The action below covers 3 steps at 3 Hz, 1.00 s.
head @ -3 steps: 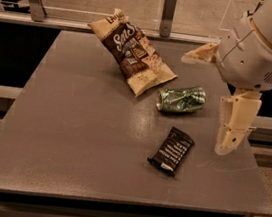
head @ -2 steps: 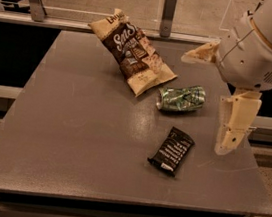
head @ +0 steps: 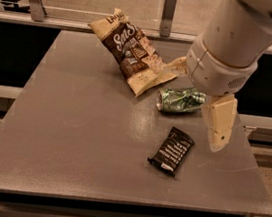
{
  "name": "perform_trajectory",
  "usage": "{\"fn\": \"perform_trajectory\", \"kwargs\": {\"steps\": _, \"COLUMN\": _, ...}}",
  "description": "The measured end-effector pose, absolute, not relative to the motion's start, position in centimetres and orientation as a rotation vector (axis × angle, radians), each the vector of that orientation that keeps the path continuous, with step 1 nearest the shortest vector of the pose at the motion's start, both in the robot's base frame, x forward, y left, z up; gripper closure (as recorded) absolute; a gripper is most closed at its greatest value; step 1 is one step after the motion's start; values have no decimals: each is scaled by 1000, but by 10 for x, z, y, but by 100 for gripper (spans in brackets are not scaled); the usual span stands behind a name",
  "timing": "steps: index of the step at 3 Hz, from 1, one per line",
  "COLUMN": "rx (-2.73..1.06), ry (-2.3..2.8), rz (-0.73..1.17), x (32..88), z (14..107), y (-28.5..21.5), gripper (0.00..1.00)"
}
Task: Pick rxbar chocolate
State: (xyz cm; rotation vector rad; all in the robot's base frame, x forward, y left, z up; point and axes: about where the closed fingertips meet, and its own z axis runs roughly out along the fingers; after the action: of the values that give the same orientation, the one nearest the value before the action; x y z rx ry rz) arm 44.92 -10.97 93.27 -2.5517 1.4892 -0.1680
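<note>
rxbar chocolate (head: 171,150) is seen flat on the grey table (head: 71,137), front right, long axis 1-to-7 o'clock; it is located at 7 o'clock from the gripper (head: 192,107), near the lower finger (head: 218,124); fingers are spread apart, nothing held.

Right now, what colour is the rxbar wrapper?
The rxbar chocolate is black with white lettering (camera view); the gripper hangs beside it.
</note>
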Motion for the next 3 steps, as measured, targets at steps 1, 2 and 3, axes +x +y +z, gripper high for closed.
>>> {"fn": "perform_trajectory", "kwargs": {"steps": 1, "rx": -2557, "ry": 1491, "rz": -212, "x": 453, "z": 934, "y": -116, "gripper": 0}}
{"fn": "perform_trajectory", "kwargs": {"steps": 2, "rx": -2594, "ry": 1431, "rz": -213, "x": 456, "z": 930, "y": -113, "gripper": 0}}
{"fn": "perform_trajectory", "kwargs": {"steps": 3, "rx": -2659, "ry": 1269, "rz": -164, "x": 451, "z": 906, "y": -106, "gripper": 0}}
